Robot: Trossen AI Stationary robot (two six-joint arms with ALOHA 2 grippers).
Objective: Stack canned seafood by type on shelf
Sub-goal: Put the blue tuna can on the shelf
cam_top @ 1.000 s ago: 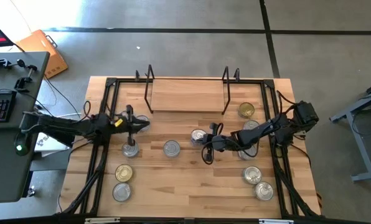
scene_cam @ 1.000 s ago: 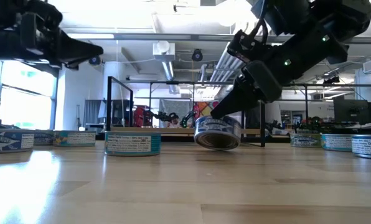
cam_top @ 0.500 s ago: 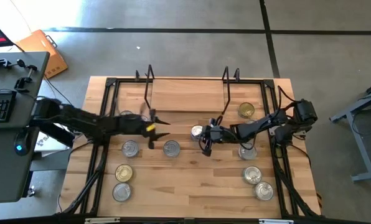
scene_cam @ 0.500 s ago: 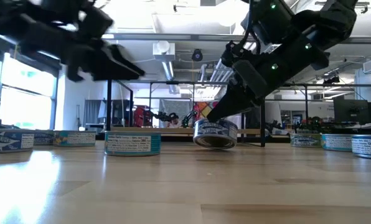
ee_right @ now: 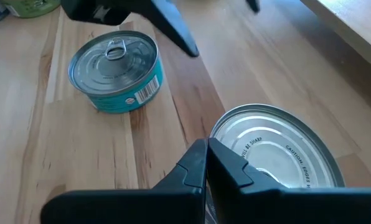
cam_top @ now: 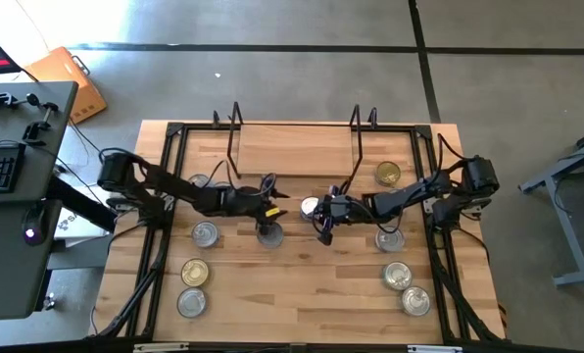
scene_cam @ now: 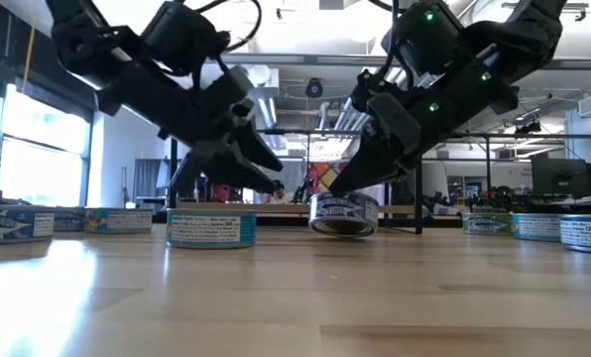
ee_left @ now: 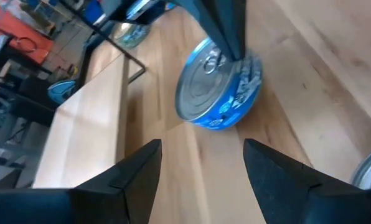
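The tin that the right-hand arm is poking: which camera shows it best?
The left wrist view: the tin shows whole, silver top and blue side, with the right gripper, shut, on its lid. The low view shows its side, tipped; the high view shows little of it; the right wrist view shows only its lid.

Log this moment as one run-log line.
left gripper: open, near teal-sided silver-topped round tin | right gripper: shut, tip on tilted blue-sided silver-topped round tin

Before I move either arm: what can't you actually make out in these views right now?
- Right gripper on the tilted tin: whether its shut fingers grip the rim or only touch it; low view, arm in the way.
- Tin under the left gripper: high view, partly covered by that arm.
- Tin labels: low view, too small to read the type.
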